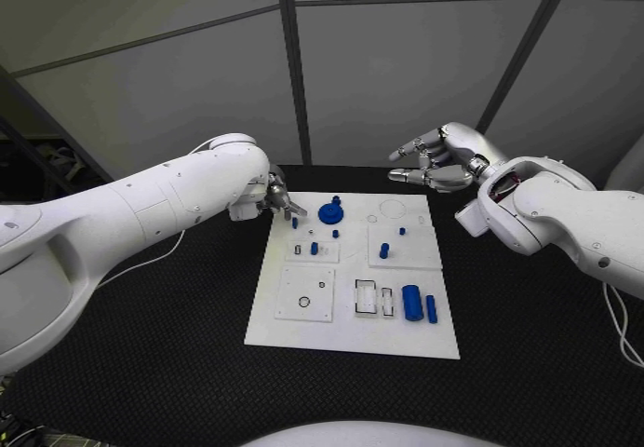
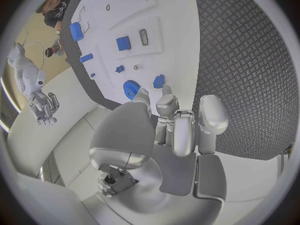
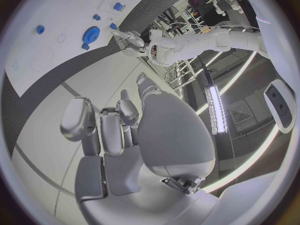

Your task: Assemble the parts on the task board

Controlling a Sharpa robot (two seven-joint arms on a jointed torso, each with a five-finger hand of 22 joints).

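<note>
I see my left hand (image 1: 278,199) at the far left corner of the task board (image 1: 306,341), fingers loosely apart, grasping nothing; its fingertips (image 2: 164,91) hover just beside a small blue peg (image 1: 295,222) and near the blue gear (image 1: 331,214). My right hand (image 1: 439,159) hangs beyond the board's far edge, fingers curled in on nothing. 2 blue cylinders (image 1: 419,305) lie well apart from both.

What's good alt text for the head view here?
A white task board lies on a black table with small blue parts on it, including a blue gear. The left hand hovers at the board's far left corner; the right hand, holding nothing, hangs beyond its far edge.
</note>
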